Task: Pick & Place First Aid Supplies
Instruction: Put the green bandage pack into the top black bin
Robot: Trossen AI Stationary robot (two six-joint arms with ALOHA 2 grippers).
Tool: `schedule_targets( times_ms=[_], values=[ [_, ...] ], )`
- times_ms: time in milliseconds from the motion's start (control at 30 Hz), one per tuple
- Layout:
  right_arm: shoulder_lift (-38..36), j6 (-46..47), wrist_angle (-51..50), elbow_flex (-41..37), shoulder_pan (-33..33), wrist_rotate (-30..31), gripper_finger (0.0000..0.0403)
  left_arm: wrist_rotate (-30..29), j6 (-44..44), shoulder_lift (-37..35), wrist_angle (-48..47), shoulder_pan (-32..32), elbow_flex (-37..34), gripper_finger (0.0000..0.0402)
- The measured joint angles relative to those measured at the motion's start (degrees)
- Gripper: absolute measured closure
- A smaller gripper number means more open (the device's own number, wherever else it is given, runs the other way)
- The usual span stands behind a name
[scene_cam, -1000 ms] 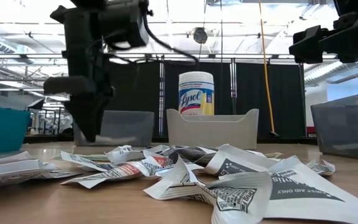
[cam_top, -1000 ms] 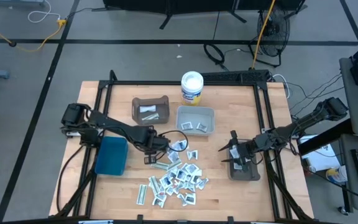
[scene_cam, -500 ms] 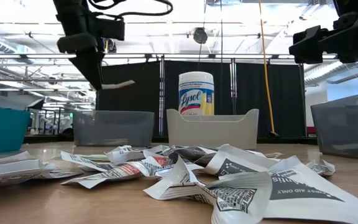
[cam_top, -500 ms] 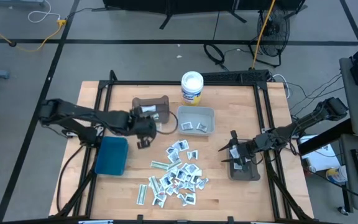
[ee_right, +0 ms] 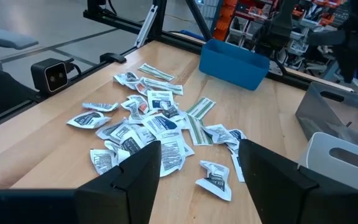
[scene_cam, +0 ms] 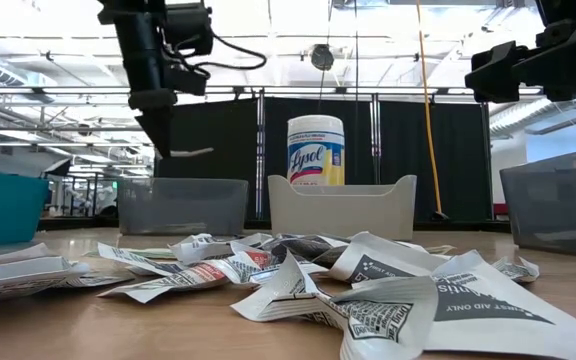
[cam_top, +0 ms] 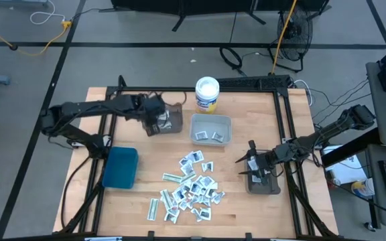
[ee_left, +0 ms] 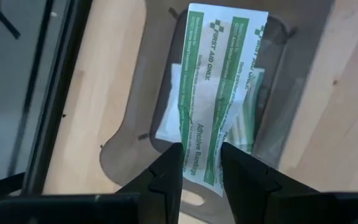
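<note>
- Bandage packet (ee_left: 224, 93), green print, is pinched in my left end effector (ee_left: 200, 163), hanging above the dark bin (cam_top: 165, 118) at the tabletop's far side.
- I'd centre over the bin's middle, dip below the rim, then release, so it lands flat on the packets already inside.
- Right end effector (ee_right: 196, 163) sits spread and empty over the right-side bin (cam_top: 263, 183).
- Supply pile (cam_top: 189, 187) waits mid-tabletop.

1. My left tool (ee_left: 199, 169) pinches the end of a white packet (ee_left: 219, 93) printed in green, its dark fingers (ee_left: 166, 171) on either side.
2. The packet hangs over a dark bin (ee_left: 294, 93).
3. More packets (ee_left: 173, 115) lie inside that bin.
4. The bin sits on the wooden desk (ee_left: 98, 93).
</note>
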Motion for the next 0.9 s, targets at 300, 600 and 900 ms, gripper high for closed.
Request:
schedule_targets(
  times_ms=[300,600,900],
  values=[
    [0.0,-0.33,-0.07,0.0,0.0,0.0,0.0193,5.17,4.18,0.76,2.75,5.82,-2.79,0.0293],
    [0.0,-0.2,-0.07,0.0,0.01,0.0,0.0193,2.18,4.57,0.74,4.03,6.14,-6.37,0.0293],
    [0.0,-0.19,-0.07,0.0,0.01,0.0,0.0193,2.17,5.51,0.74,7.35,6.18,-7.15,0.0292]
  ],
)
